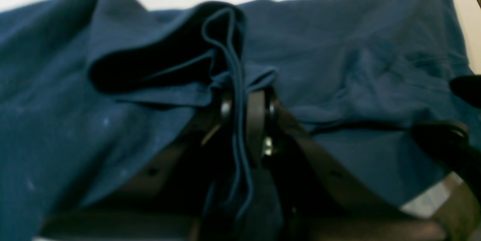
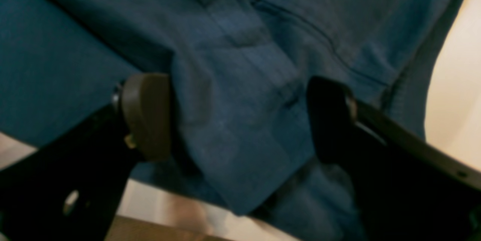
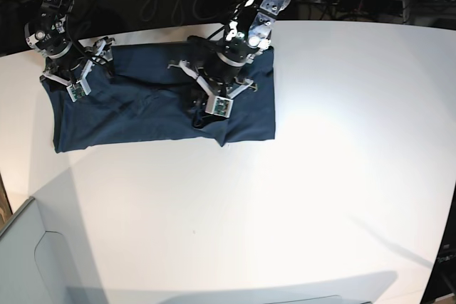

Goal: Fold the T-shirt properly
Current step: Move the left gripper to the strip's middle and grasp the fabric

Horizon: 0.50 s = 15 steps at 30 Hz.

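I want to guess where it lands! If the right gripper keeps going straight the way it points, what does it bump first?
Most likely the dark navy-blue soft cotton T-shirt. The right gripper has its fingers spread wide, with a ridge of that fabric lying right between them; the exact gap is hard to judge.

The base view is sharp and evenly lit from overhead, with a bright patch on the white table point(image 3: 335, 126) right of the T-shirt point(image 3: 142, 115) and dim, dark surroundings behind. Soft shadows fall across the lower right. Both wrist views are blurred and dimmer: cloth texture smears, the left gripper point(image 1: 246, 107) is near-black with little detail, and the right gripper point(image 2: 240, 117) fingers are out of focus
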Tool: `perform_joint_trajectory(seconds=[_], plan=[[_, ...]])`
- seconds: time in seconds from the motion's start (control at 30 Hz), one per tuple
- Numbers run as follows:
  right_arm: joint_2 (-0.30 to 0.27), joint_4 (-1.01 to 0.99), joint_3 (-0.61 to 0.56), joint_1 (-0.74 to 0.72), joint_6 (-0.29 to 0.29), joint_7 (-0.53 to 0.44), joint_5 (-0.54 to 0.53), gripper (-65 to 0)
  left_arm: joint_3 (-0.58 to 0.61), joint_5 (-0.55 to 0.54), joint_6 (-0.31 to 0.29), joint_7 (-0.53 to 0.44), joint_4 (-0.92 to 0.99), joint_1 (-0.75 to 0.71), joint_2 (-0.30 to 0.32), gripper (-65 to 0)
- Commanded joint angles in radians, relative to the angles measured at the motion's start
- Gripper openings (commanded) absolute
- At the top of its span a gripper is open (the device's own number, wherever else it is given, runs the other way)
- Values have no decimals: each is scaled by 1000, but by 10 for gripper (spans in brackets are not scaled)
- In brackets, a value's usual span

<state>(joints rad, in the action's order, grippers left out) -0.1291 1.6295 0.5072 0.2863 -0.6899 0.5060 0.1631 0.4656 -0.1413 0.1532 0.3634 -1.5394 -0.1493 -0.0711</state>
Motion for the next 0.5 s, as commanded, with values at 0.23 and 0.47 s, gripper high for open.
perform_joint_trajectory(seconds=[0.23, 0.47], plan=[[-11, 10, 1, -12, -8, -4, 2, -123, 43, -13, -10, -20, 37, 44, -20, -650], [-11, 10, 1, -14, -8, -4, 2, -123, 45, -14, -10, -14, 83, 61, -55, -650]])
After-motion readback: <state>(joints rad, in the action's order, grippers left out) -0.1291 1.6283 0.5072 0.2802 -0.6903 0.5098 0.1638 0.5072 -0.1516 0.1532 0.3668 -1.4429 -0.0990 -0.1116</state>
